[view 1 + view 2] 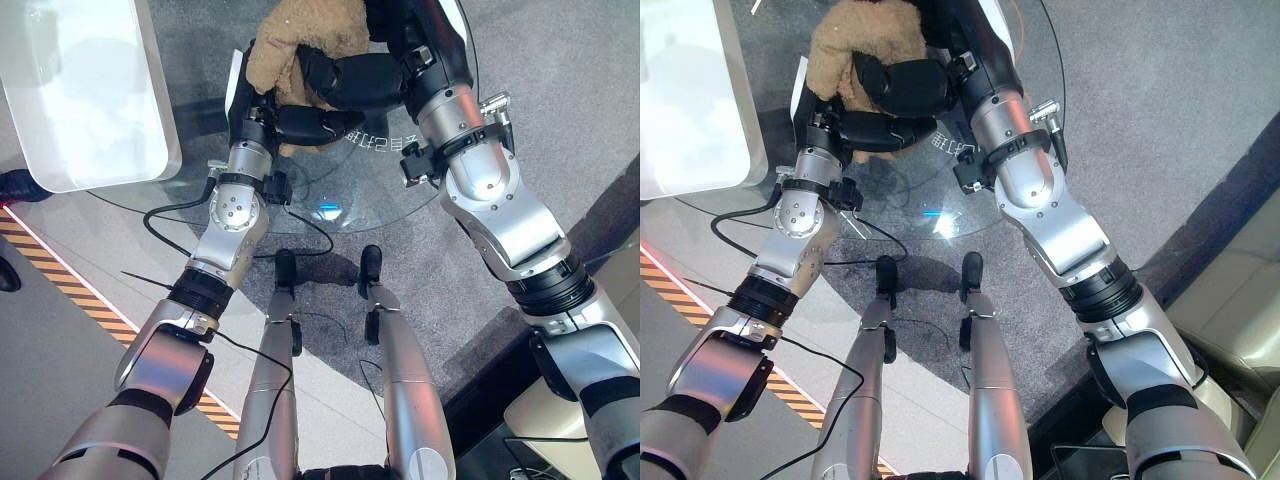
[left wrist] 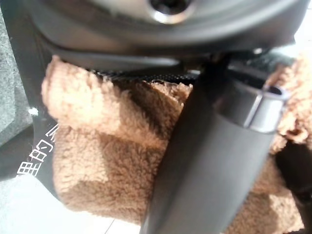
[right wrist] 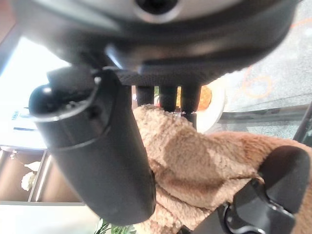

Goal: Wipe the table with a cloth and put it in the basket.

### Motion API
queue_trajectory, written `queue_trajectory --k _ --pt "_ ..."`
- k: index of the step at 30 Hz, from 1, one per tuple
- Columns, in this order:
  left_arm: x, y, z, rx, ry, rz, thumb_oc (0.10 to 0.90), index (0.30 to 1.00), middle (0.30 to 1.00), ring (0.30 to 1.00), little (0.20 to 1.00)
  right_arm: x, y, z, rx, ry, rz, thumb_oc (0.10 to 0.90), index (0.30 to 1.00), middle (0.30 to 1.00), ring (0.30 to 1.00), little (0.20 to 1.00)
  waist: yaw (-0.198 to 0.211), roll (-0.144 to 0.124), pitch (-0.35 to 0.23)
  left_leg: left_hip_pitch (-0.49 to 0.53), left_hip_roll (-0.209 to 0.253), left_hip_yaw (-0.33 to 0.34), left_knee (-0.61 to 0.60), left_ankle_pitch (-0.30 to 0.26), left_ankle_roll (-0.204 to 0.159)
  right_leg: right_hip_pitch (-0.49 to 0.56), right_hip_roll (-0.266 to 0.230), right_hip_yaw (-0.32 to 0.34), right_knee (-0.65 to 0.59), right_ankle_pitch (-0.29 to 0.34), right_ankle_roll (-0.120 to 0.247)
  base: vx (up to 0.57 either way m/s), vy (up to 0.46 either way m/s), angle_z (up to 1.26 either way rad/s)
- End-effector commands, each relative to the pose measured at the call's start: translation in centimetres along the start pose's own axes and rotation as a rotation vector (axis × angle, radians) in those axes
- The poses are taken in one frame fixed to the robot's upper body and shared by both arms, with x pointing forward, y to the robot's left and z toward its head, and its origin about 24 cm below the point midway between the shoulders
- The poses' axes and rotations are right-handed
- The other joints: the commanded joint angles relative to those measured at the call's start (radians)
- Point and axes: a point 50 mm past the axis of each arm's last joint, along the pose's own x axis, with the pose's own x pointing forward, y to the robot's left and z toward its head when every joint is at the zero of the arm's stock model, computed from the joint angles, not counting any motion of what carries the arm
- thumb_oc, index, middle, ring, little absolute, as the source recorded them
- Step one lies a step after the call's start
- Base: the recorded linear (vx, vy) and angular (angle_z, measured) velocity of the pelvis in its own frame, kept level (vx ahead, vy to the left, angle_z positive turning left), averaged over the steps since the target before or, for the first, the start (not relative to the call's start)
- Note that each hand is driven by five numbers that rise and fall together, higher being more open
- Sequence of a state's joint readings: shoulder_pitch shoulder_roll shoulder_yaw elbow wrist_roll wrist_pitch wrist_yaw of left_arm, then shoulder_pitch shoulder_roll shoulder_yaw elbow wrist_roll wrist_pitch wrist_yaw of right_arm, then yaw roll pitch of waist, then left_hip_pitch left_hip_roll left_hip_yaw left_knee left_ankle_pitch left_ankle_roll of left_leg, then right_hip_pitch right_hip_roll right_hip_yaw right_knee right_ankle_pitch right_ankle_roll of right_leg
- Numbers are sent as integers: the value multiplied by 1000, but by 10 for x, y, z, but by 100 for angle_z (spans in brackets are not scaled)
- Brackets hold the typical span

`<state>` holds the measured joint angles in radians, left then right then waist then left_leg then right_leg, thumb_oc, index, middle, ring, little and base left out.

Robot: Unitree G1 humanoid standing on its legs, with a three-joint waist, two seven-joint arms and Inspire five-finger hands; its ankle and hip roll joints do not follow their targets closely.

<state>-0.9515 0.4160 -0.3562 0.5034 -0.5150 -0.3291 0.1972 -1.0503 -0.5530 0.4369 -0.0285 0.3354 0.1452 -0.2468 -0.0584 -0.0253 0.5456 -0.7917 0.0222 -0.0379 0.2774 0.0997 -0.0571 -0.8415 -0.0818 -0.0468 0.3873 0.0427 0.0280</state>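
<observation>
Cloth [image 1: 300, 40] in tan fleece is held bunched above the round glass table [image 1: 400, 200] in the left eye view, with both dark hands meeting at it. The left hand [image 1: 300, 122] comes up from below and lies at the cloth's near edge, and the right hand [image 1: 345, 78] reaches across from the right, its fingers wrapped over the fleece. Two hands on one wad looks like a transfer or a gathering-up, judging by how the fabric is heaped rather than spread flat for wiping. A white tray-like object [image 1: 80, 90] sits at the table's left side.

From the right eye view the same heap [image 1: 855, 45] is held above the far part of the glass, the right hand [image 1: 905, 85] over its near flank and the left hand [image 1: 875, 130] just under it. White print on the glass shows beside the hands.

Up close in the left wrist view, the left thumb [image 2: 214, 161] presses across the fleece [image 2: 97, 161], pinching it against the palm; the cloth is held above the printed glass.

In the right wrist view the right thumb [image 3: 97, 156] and fingers [image 3: 168, 97] curl round the fabric [image 3: 195, 165], and the other hand's dark parts touch it too. I cannot tell where the basket is
</observation>
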Motion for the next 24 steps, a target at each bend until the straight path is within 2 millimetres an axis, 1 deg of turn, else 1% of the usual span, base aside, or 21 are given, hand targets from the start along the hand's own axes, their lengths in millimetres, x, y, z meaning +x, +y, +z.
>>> queue_trajectory --k 1,11,13,15,18,20,24 --pt "19 -34 57 -97 -269 -169 100 300 300 300 200 -2 -4 136 130 -647 8 100 300 300 300 200 9 -15 -26 47 12 5 20 -59 3 83 31 64 -25 -54 46 0 0 0" --pt "16 -31 45 -366 -207 -122 100 300 300 300 200 -1 -2 136 136 -646 7 100 300 300 300 200 9 -18 -26 47 12 6 18 -62 4 83 31 65 -27 -55 47 0 0 0" --pt "15 -31 43 -383 -202 -117 100 300 300 300 200 -1 -2 136 138 -645 5 100 300 300 300 200 9 -19 -26 48 12 6 17 -61 4 83 32 65 -28 -55 47 0 0 0" --pt "14 -31 41 -458 -195 -112 100 300 300 300 200 -1 -1 137 138 -643 3 100 300 300 300 200 10 -20 -26 45 12 6 20 -63 4 82 31 65 -27 -55 47 0 0 0" --pt "13 -32 41 -528 -192 -113 100 300 300 300 200 -1 -1 137 139 -643 3 100 300 300 300 200 9 -21 -26 45 11 7 19 -63 5 81 31 65 -27 -54 48 0 0 0" --pt "13 -32 41 -539 -192 -116 100 300 300 300 200 -1 -2 137 140 -642 3 100 300 300 300 200 9 -21 -26 46 11 7 18 -62 5 83 30 64 -30 -54 48 0 0 0" --pt "12 -34 39 -649 -186 -131 100 300 300 300 200 -1 -1 136 143 -641 5 100 300 300 300 200 7 -22 -26 45 11 9 17 -62 6 82 30 66 -33 -52 47 0 0 0"
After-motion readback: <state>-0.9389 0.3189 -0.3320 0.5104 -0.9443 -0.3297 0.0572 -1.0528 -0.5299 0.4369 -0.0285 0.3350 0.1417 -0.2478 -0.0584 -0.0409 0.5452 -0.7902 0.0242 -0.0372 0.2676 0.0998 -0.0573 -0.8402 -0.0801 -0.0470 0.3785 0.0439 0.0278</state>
